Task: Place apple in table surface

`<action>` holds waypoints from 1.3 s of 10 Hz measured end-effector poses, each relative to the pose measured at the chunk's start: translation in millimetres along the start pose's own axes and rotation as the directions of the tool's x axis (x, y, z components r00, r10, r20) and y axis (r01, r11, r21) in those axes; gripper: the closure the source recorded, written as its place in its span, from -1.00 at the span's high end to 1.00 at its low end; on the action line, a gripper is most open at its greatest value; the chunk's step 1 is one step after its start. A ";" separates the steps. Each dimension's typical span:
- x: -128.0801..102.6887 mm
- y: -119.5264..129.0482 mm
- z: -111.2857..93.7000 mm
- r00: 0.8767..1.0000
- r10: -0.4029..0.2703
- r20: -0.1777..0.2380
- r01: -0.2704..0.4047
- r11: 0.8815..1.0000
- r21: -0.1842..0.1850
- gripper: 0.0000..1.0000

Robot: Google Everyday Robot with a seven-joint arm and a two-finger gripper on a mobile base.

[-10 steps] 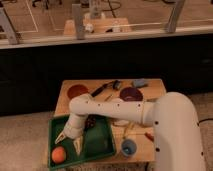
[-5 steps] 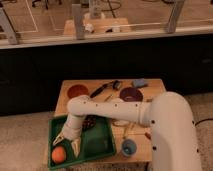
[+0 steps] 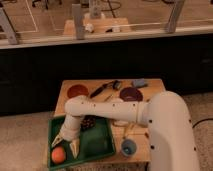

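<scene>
The apple [image 3: 58,155] lies in the near left corner of the green tray [image 3: 102,146], not on the table surface [image 3: 153,92]; the tray sits at the table's near left end. The gripper [image 3: 65,145] hangs just above the apple, pointing down into the tray, with its two pale fingers [image 3: 75,148] spread wide apart. One tip is at the fruit's upper left and the other at its right, so the apple sits low in the gap between them. The hand has not clamped on anything, and I cannot tell whether either tip touches the apple. Behind the gripper, in the far part of the tray, lies a dark grape bunch [image 3: 89,122], partly covered by the white arm [image 3: 112,110], which reaches across the table from the right. On the tabletop beyond are a reddish-brown bowl [image 3: 77,91], a black utensil [image 3: 103,89], a dark round dish [image 3: 131,93] and a small grey-blue object [image 3: 139,83]. A blue cup [image 3: 129,147] stands just right of the tray, near the front edge.
</scene>
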 end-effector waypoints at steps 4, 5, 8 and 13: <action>-1.8 -0.4 4.6 1.000 -0.003 0.011 0.003 1.000 -0.007 -0.20; -1.6 0.0 4.9 1.000 -0.002 0.013 0.002 1.000 -0.007 -0.20; 0.0 1.5 5.0 1.000 -0.001 0.029 0.001 1.000 0.006 -0.20; 13.9 23.3 -34.2 0.998 0.015 0.060 -0.023 0.989 0.147 -0.20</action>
